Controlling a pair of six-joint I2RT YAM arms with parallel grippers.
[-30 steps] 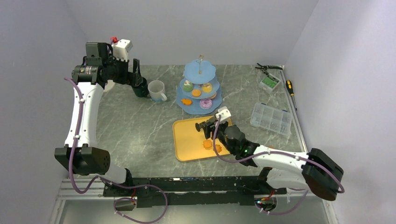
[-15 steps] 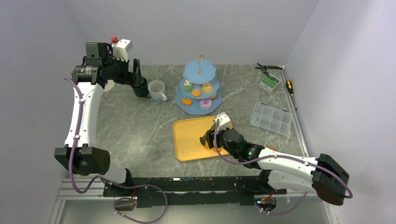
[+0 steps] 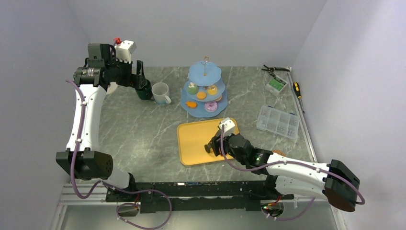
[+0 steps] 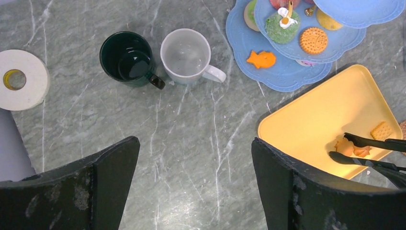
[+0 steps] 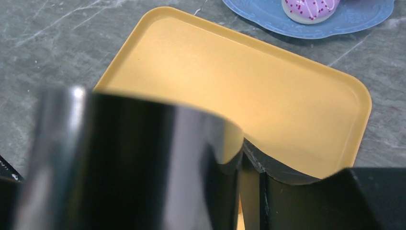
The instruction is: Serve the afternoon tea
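Light-blue three-tier stand (image 3: 196, 74): stands at the back centre of the grey marbled table (image 3: 143, 124).
- Middle tier: green cupcake (image 4: 281, 26), round orange biscuit (image 4: 313, 40), yellow-topped cake (image 3: 212, 89).
- Bottom tier: fish-shaped orange biscuit (image 4: 261, 59), purple sprinkled doughnut (image 5: 311, 7).

White mug (image 4: 186, 52): upright, left of the stand, handle turned toward it.

Dark green mug (image 4: 127, 58): upright, just beside the white mug on its left.

Yellow tray (image 3: 191, 143): flat on the table, just in front of the stand. It holds orange biscuit pieces (image 4: 353, 148) at its right end, with a square cracker (image 4: 381, 130) near them.

Black tongs (image 4: 371, 142): the arms reach over the tray's right end, and the biscuit pieces lie between them.

Right gripper (image 3: 214, 143): low over the tray, clamped on the tongs.

Left gripper (image 4: 194, 141): jaws spread wide, holding nothing, above the table near the two mugs.

Roll of white tape (image 4: 21, 79): left of the dark green mug.

Clear compartment box (image 3: 277, 122): on the right side of the table. Its contents are too small to tell.
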